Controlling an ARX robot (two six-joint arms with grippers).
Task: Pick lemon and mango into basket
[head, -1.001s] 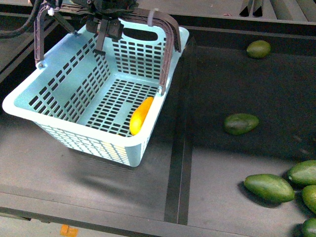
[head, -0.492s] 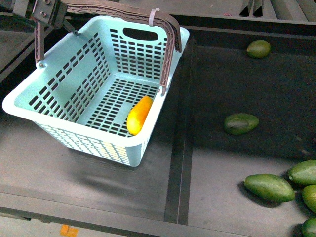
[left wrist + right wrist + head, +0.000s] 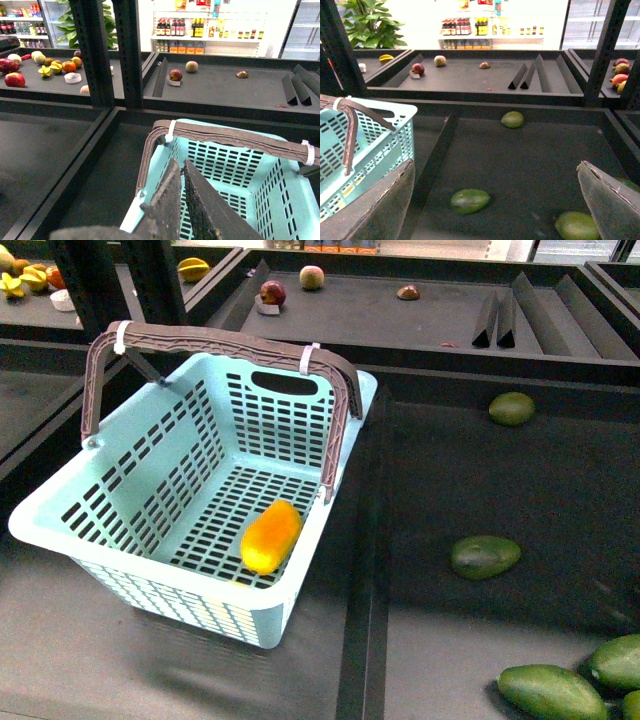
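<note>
The light teal basket [image 3: 130,500] stands on the dark shelf at the left, with its brown handle [image 3: 220,340] upright. The yellow-orange mango [image 3: 270,537] lies on the basket's floor near its right wall. No lemon that I can tell is in view. Neither gripper shows in the front view. In the left wrist view my left gripper [image 3: 179,161] is shut and empty, above the basket's rim [image 3: 150,150] near the handle [image 3: 230,135]. In the right wrist view my right gripper [image 3: 496,164] is wide open and empty over the shelf to the right of the basket [image 3: 375,135].
Green oval fruits lie on the right shelf: one far back [image 3: 512,408], one in the middle [image 3: 485,556], others at the front right corner [image 3: 550,690]. A raised divider [image 3: 365,540] runs between the basket's shelf and theirs. More fruit sits on the back shelves [image 3: 273,292].
My left gripper has drawn back from over the basket's far rim and left the front view. The front view has shifted upward. The mango has shifted slightly on the basket floor.
</note>
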